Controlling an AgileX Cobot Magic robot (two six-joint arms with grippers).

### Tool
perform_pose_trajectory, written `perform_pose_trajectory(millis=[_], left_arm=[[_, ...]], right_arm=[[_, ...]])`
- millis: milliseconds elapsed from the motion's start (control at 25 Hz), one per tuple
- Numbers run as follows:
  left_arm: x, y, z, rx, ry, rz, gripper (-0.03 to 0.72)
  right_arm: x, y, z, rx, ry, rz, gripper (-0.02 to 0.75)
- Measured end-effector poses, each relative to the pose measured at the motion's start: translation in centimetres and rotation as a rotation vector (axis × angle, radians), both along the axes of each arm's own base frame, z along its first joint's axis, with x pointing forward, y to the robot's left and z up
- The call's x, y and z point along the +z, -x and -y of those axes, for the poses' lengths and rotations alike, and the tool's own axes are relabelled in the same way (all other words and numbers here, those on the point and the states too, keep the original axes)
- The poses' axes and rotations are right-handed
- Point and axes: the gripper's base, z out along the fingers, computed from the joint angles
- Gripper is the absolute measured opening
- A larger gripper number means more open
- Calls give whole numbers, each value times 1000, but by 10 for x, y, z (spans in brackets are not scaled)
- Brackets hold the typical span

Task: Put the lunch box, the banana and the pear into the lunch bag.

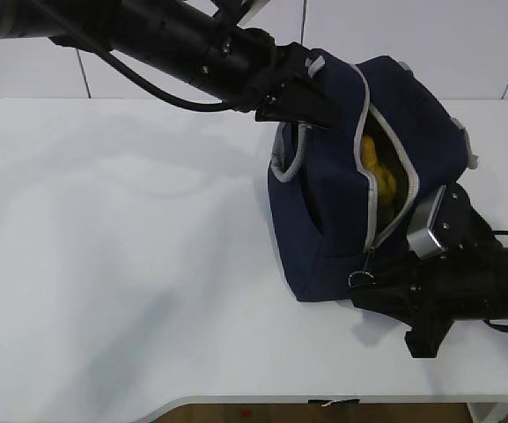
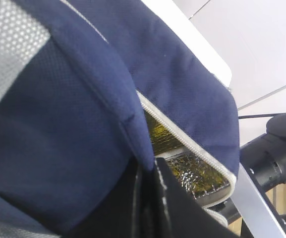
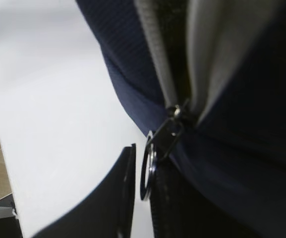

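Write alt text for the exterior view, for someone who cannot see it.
A navy lunch bag stands on a white table, zipper open, something yellow visible inside. The left tool grips its top edge; the right tool sits by the ring pull.

Navy lunch bag (image 1: pixel 324 220) with grey zipper (image 1: pixel 393 141), yellow fruit (image 1: pixel 379 167) inside, white table (image 1: pixel 104 264).

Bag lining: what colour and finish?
Crinkled silver foil with yellowish reflections, seen through the lunch bag's open zipper; left wrist view shows it best.
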Motion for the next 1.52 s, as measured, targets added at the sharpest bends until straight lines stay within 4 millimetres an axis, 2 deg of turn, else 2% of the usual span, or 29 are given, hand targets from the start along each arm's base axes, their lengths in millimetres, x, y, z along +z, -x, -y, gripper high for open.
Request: perform_pose_trajectory(millis=[160,280,800,880,1080,1520], left_arm=[[0,0,0,0,0,0,3],[0,0,0,0,-1,1,3],[0,0,0,-4,-1,-1,3],[0,0,0,-4,-1,-1,3],[0,0,0,-4,-1,-1,3],[0,0,0,-4,-1,-1,3]], right_arm=[[-2,-1,2,-14,25,-7,78],[-3,-1,3,-29,28,-22,7],[-2,-1,2,-31,16,-28,8],[-2,-1,2,-31,12,-28,29],[-2,-1,2,-29,9,-28,156],[-1,0,1,-27,6,-27,178]])
